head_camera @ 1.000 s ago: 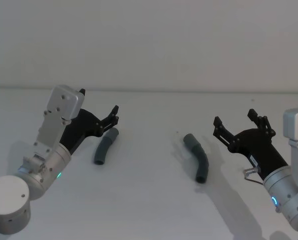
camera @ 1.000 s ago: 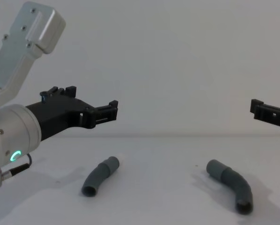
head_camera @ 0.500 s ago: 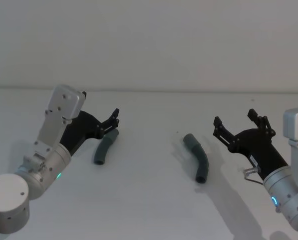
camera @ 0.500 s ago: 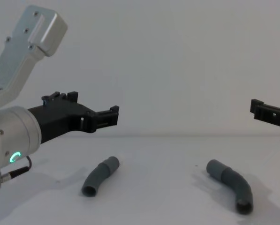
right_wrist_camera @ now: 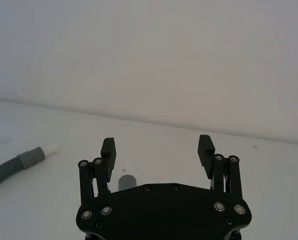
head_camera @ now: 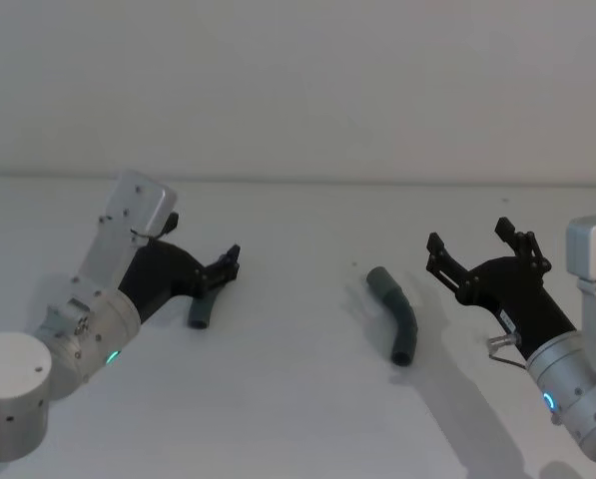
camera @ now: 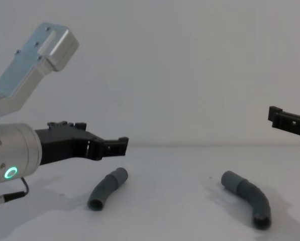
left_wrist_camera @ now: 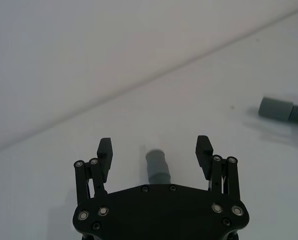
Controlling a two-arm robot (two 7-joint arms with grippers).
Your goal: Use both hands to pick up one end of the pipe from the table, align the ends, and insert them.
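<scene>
**Both my claws spread wide, neither holding anything; the two pipe pieces lie on the table.**

My left gripper (head_camera: 225, 269) comes in from about 8 o'clock with its fingers (left_wrist_camera: 105, 148) apart. It is over the far cuff of the left pipe piece (head_camera: 199, 312), which lies at about 9 o'clock on the table (head_camera: 298, 399). In my left wrist view the cuff sits between the two fingers, and the chest view shows the claw above the piece, clear of it. My right gripper (head_camera: 469, 239) is also wide apart and hangs in the air at about 3 o'clock of the right pipe piece (head_camera: 402, 319). That bent piece lies well apart from the left one, its dark hollow mouth toward 6 o'clock. My right wrist view shows the left piece's white tip (right_wrist_camera: 50, 148) farther off.
</scene>
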